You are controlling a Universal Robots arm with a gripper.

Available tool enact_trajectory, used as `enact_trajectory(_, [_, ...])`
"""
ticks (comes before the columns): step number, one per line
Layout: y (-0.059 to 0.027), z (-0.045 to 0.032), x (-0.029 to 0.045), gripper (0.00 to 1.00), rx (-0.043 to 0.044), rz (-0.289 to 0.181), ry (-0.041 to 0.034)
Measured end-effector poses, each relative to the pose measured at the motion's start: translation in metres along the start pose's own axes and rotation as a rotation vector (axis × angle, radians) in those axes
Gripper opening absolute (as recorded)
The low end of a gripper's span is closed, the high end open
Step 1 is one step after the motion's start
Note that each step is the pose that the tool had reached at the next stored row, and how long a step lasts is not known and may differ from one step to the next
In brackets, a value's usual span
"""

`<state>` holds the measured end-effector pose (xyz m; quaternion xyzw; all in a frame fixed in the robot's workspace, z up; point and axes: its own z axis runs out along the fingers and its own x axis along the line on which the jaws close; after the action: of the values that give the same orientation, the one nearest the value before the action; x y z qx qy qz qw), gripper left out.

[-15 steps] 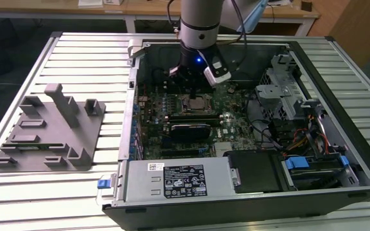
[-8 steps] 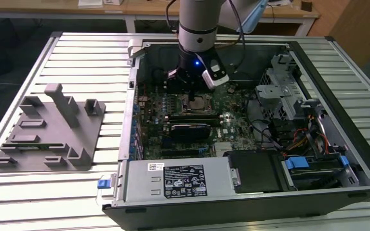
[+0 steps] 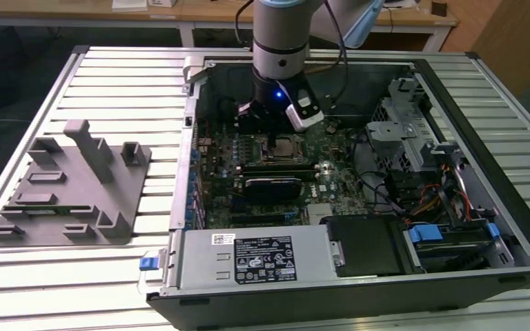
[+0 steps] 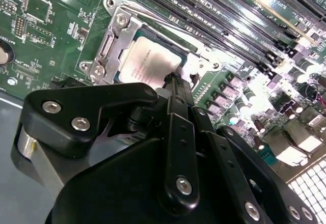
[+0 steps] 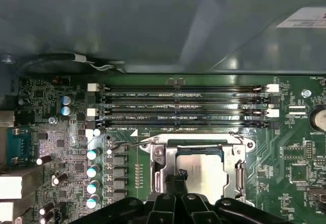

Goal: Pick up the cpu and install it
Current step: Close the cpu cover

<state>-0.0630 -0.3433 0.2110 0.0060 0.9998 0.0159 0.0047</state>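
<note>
I've got the arm reaching straight down into the open case, which lies on its side on the slatted table. In the exterior view the gripper hangs low over the green board, right at the socket. There's the cpu: in both wrist views it lies flat inside the socket, silver top up, with the metal frame around it on the board. So it is seated in place and not in my grasp. In the second wrist view the gripper has its two black fingers drawn together with nothing pinched between them. Their tips sit right at the cpu's edge, on the side nearest the gripper body. I can't tell whether they actually press on the metal or hover just above it. The first wrist view gives me the same picture, with the gripper coming in over the cpu and the frame bright on either side. Just beyond the socket, long memory slots run side by side toward the grey case wall. A line of capacitors stands beside the frame. Out on the exterior view's left, well apart from the case, a grey fixture rests on the table. A silver box with a dark label fills the case end nearest the camera.
</note>
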Motion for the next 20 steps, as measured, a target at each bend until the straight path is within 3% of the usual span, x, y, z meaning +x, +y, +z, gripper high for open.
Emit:
enact_trajectory(11, [-0.0003,0.0059,0.0064,0.11,0.0002,0.0,0.0001])
enact_trajectory(20, [-0.0004,0.0098,0.0074,0.11,0.0001,0.0,0.0001])
